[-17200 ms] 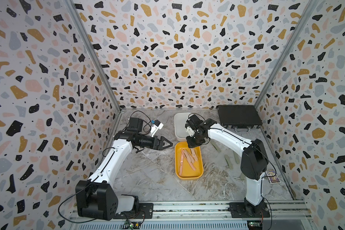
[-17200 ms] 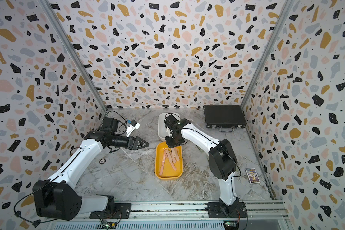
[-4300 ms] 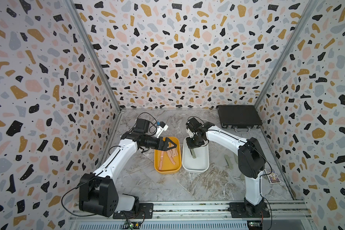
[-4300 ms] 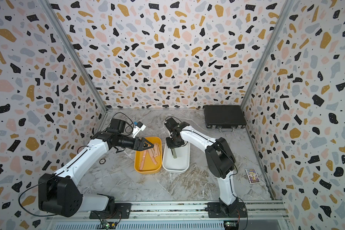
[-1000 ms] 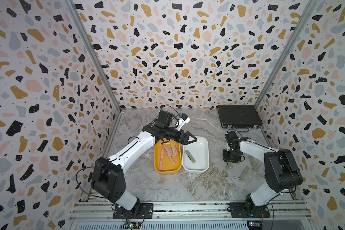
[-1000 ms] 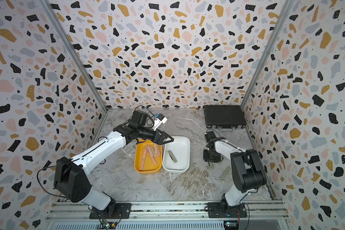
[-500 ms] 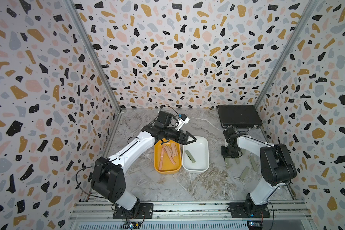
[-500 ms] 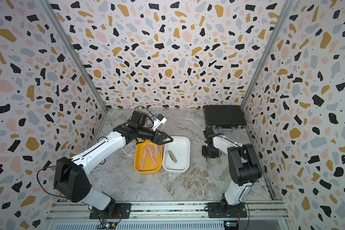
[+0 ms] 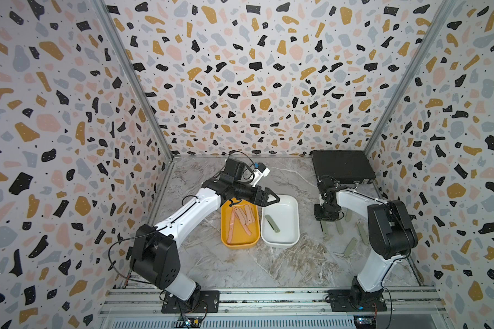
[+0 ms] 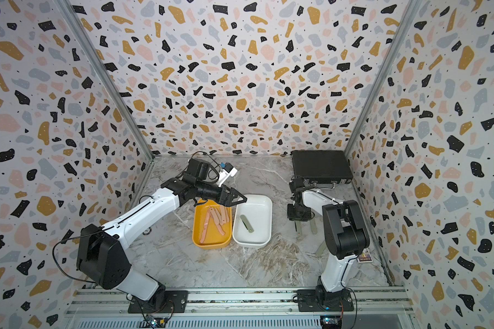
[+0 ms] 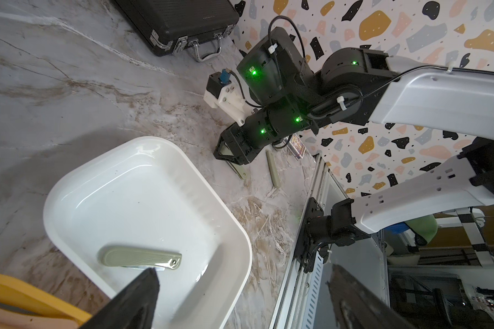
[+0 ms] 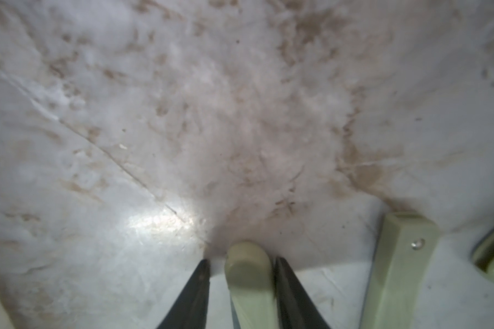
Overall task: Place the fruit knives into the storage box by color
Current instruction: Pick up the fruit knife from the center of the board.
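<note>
Knives sorted by colour: pinks in yellow box, one green in white box at its 9 o'clock; right end effector straddles a desk green, ungripped, for pickup; left end effector gaping, empty.

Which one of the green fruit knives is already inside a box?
The lone green knife in the white box; the other green knives lie loose on the table by the right pincer.

Swung my right gripper off the white tray, one green knife now inside; jaws now straddle a second green knife.
</note>
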Tool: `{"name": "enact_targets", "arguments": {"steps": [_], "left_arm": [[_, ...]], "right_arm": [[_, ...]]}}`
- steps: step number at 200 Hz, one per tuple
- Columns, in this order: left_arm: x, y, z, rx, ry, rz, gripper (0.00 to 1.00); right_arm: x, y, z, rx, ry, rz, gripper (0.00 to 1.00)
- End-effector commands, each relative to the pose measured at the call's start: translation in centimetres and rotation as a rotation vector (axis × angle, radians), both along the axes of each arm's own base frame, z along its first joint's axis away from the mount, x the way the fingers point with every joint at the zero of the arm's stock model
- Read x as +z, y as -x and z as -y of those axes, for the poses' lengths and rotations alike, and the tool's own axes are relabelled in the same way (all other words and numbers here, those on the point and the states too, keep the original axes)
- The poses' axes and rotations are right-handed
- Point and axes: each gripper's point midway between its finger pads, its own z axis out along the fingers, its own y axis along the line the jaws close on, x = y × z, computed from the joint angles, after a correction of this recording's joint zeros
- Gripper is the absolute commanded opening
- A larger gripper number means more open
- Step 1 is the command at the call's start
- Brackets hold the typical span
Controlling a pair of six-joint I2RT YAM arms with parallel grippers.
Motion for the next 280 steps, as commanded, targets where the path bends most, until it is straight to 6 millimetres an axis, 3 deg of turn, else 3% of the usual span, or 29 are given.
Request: {"name": "enact_targets", "arguments": {"steps": [1, 105, 157, 223, 280], "left_arm": [[0.8, -0.1, -0.4, 0.002, 0.017, 0.036, 0.94], [0.8, -0.3, -0.6, 0.012, 0.024, 0.027, 0.94], [0.8, -0.4, -0.8, 0.016, 0.025, 0.028, 0.94], [0.9, -0.8, -1.1, 0.03, 0.024, 0.03, 0.94], [1.6, -1.8, -2.6, 0.069, 0.038, 0.029, 0.94]], "right_arm": [[-0.6, 0.6, 0.6, 0.005, 0.028, -0.037, 0.39], [-1.2, 1.9, 0.9, 0.004, 0.032, -0.062, 0.35], [-1.1, 1.9, 0.8, 0.008, 0.029, -0.06, 0.25], [3.3, 0.9, -0.4, 0.013, -0.042, 0.016, 0.23], [7.5, -0.2, -2.8, 0.06, -0.087, 0.084, 0.23]]}}
